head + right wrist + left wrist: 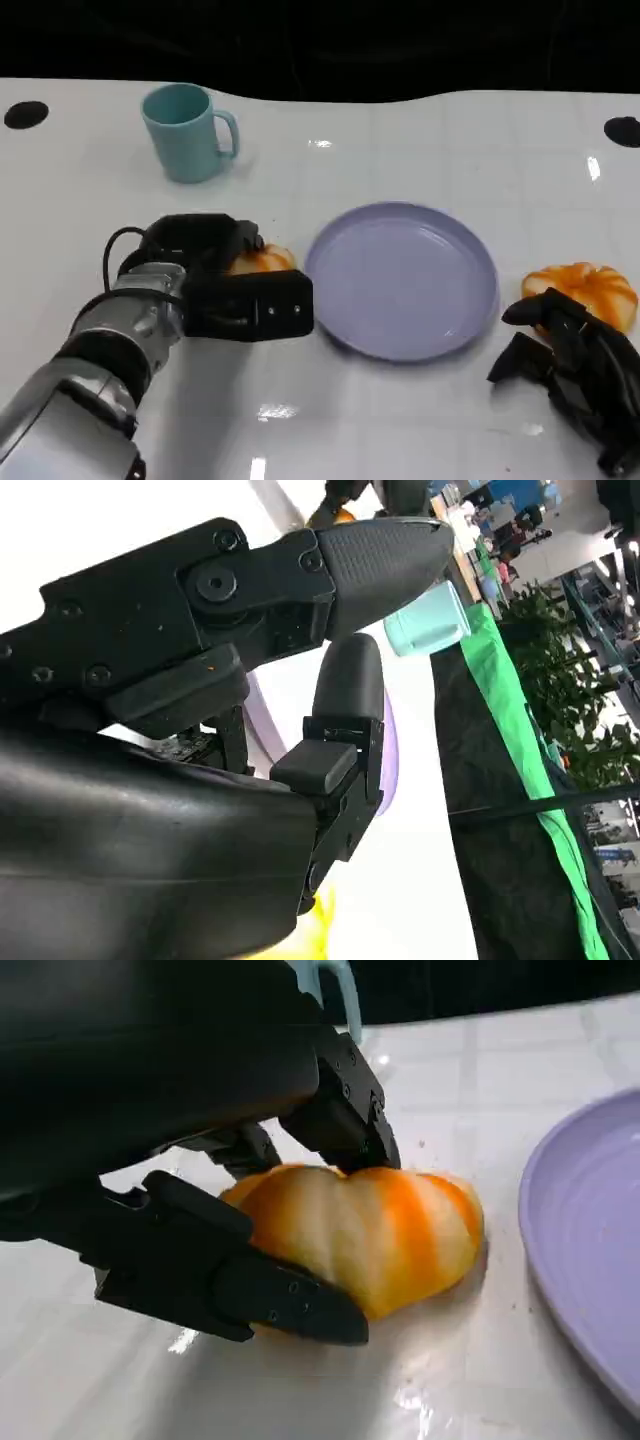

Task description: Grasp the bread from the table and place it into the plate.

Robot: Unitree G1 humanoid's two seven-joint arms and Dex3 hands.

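Here, in your head view, the left hand [225, 285] sits left of centre with its fingers wrapped around the bread [262, 261], which lies on the white table [400, 420] just beside the left rim of the lavender plate [402, 280]. Your left wrist view confirms the grasp: black fingers [270, 1300] press under and over the orange-striped bread [370, 1235], which rests on the table surface, with the plate's edge [580, 1250] close at the right of that frame. A teal mug [186, 132] stands at the upper left, well apart from the hand and not between bread and plate. A second orange bun [585, 292] lies at the right edge, just beyond the plate, and the right hand [575, 370] rests at the lower right beside it with fingers curled in, holding nothing. You count two buns, one plate, one mug, and two dark round marks [25, 115] at the table's far corners.
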